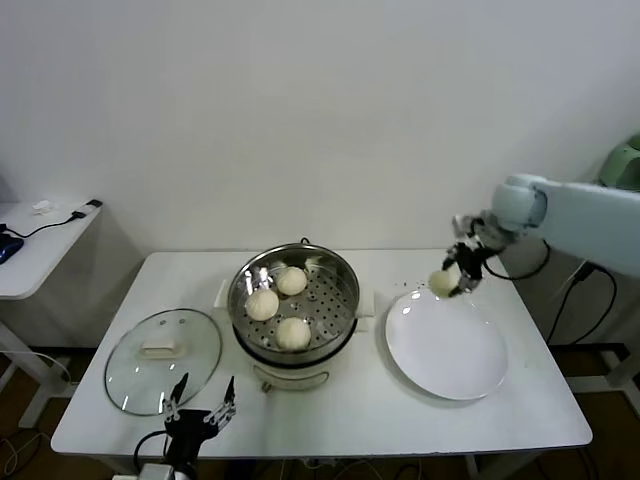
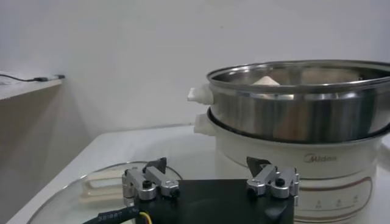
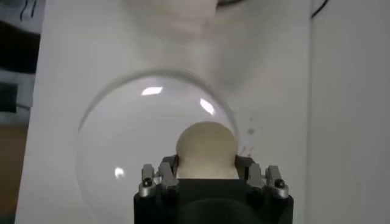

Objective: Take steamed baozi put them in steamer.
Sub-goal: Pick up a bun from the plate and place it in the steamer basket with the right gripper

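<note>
My right claw (image 3: 207, 176) pinches the last bun (image 3: 206, 148) by its sides, just above the plate (image 3: 122, 140). It looks soft and light, so I squeeze gently. Left claw (image 2: 210, 176) idles wide beside the steamer (image 1: 293, 295).

We see a glass lid (image 1: 163, 360) flat on the white desk (image 1: 340, 420); a round white plate (image 1: 447, 347) lies well apart from it.

R gripper (image 1: 458, 272) clamped, raised; L gripper (image 1: 201, 406) open, parked.
</note>
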